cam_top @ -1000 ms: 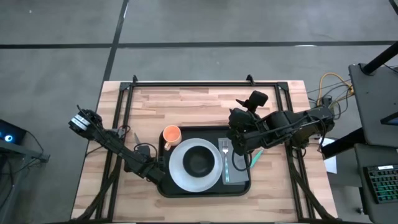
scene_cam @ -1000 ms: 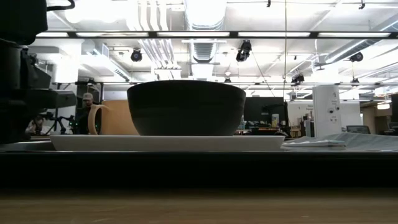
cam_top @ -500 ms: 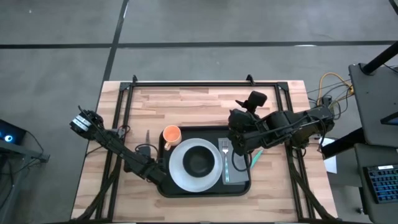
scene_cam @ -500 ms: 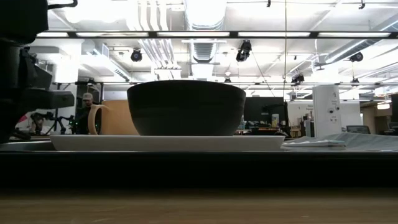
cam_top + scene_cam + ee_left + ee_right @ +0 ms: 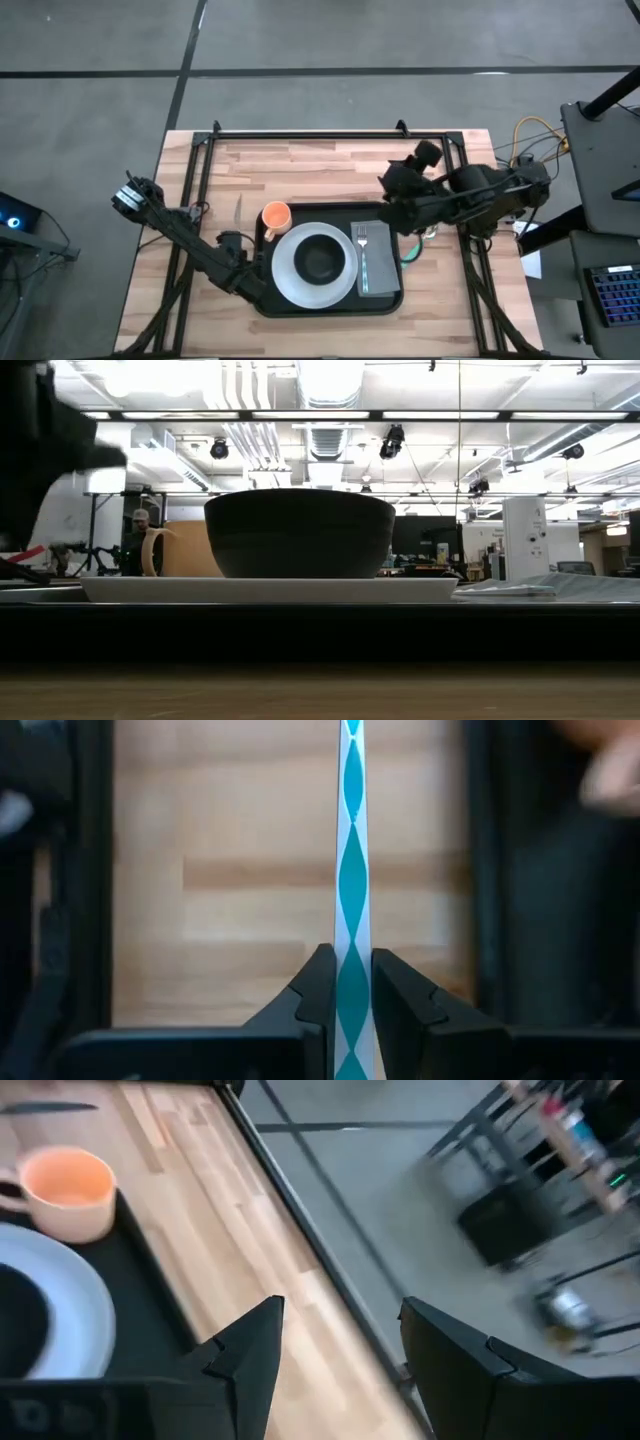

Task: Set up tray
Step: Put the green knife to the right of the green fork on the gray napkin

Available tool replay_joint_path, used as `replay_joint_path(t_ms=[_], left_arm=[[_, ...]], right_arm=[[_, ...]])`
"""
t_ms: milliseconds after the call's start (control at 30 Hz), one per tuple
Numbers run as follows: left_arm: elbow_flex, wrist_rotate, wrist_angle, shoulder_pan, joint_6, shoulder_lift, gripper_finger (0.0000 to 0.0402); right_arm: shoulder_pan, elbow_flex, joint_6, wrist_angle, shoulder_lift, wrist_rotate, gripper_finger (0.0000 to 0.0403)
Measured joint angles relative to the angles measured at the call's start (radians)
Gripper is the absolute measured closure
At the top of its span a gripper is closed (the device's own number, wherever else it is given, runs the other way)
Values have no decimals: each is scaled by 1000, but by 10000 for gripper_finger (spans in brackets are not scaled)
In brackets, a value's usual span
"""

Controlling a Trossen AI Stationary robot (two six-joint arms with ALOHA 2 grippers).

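Left end effector (image 5: 352, 1010), beside the tray (image 5: 385, 298), is clamped on a teal-patterned knife (image 5: 353, 870); keep it vertical when lifting. Right end effector (image 5: 335, 1360) gapes empty.

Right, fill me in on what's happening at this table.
The robot is setting up a tray. It already holds a white plate with a black bowl, an orange cup and a napkin with a fork. The left gripper, just left of the tray, is shut on a teal-and-white knife handle. The right gripper hangs open and empty near the tray's far right corner.
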Motion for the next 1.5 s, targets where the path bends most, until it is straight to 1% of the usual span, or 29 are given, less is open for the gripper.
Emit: replay_joint_path(t_ms=[67, 133, 267, 367, 433, 533, 600, 667, 767, 833, 867, 933, 1067, 1133, 1233, 1333, 1500], left_arm=[[56, -62, -73, -7, 0, 0, 377], [116, -144, -158, -20, 0, 0, 377], [230, -355, -264, -45, 45, 0, 377], [289, -511, -294, -52, 120, 0, 377], [320, -614, -305, -50, 185, 0, 377], [363, -746, -306, -33, 312, 0, 377], [386, -822, -307, -21, 361, 0, 377], [402, -891, -299, -12, 421, 0, 377], [410, -962, -269, 1, 505, 1, 377], [413, -1008, -259, 6, 547, 1, 377], [413, -1027, -253, 10, 558, 1, 377], [413, -1068, -247, 16, 568, 1, 377], [412, -1156, -206, 34, 618, 1, 377], [412, -1184, -155, 46, 671, 1, 377], [409, -1223, -77, 68, 754, 7, 377], [405, -1243, -23, 89, 805, 18, 377], [404, -1264, -1, 109, 817, 46, 377]], right_arm=[[0, -7, 49, -1, -27, -23, 211], [0, -17, 90, 0, -54, -24, 211], [0, -59, 104, 4, -108, -12, 211], [4, -148, 127, 75, -147, 22, 211], [5, -233, 107, 186, -181, 27, 211], [5, -385, 1, 434, -238, 27, 211], [5, -501, -101, 664, -273, 27, 211], [-1, -634, -200, 942, -306, 7, 211], [-23, -829, -334, 1408, -341, -134, 211], [-35, -941, -397, 1678, -347, -214, 211], [-38, -987, -415, 1785, -346, -227, 211], [-47, -1055, -424, 1926, -336, -230, 211], [-53, -1123, -408, 2035, -292, -231, 211], [-53, -1132, -415, 2073, -248, -235, 211], [-56, -1132, -438, 2184, -170, -269, 211], [-64, -1106, -477, 2258, -104, -309, 211], [-62, -1019, -540, 2268, -51, -318, 212]])
